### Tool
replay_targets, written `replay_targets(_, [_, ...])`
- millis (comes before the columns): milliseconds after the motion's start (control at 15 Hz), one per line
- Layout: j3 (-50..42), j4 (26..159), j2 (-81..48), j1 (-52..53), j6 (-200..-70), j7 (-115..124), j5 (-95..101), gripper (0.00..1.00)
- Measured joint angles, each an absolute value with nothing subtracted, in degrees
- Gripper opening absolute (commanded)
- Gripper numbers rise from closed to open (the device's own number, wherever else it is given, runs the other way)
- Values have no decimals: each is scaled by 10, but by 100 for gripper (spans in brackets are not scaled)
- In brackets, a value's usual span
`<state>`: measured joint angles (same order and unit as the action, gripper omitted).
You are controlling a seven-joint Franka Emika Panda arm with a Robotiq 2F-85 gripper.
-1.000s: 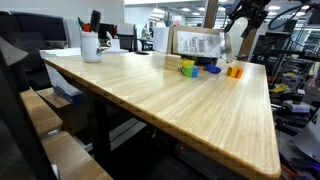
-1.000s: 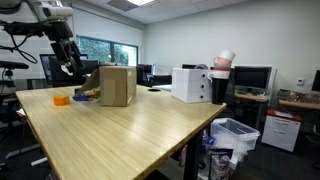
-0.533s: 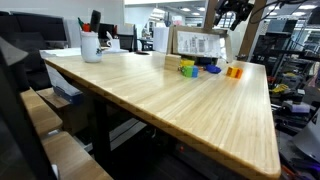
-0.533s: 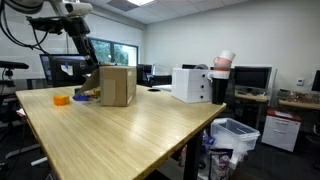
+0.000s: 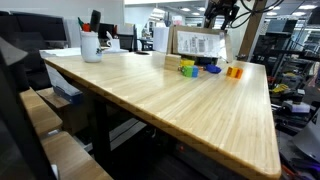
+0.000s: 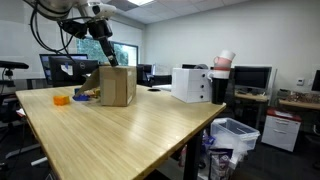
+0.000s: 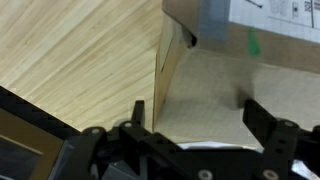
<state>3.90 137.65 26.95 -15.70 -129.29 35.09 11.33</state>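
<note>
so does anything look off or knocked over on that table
Nothing stands out. The cardboard box stands upright, the small coloured blocks sit beside it on the table, the pen mug is upright, and the open claw hangs right at the box's upper edge.

The wooden tabletop point(image 5: 170, 100) spans both exterior views. In an exterior view, a white mug point(image 5: 91, 46) holding pens stands toward the tabletop's 10 o'clock corner. Small blocks cluster toward 1 o'clock: yellow block point(image 5: 187, 72), blue block point(image 5: 212, 70), orange block point(image 5: 234, 71). In an exterior view, a white appliance point(image 6: 191, 84) sits at 2 o'clock, with stacked cups point(image 6: 222, 64) beside it. A bin point(image 6: 236, 134) stands at 4 o'clock.
</note>
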Motion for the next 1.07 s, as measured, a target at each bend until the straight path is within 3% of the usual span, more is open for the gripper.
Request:
replay_targets(867, [14,1255,206,-95,-1086,325,79,6])
replay_targets(1067, [16,1247,206,-79,-1050,325,78,2])
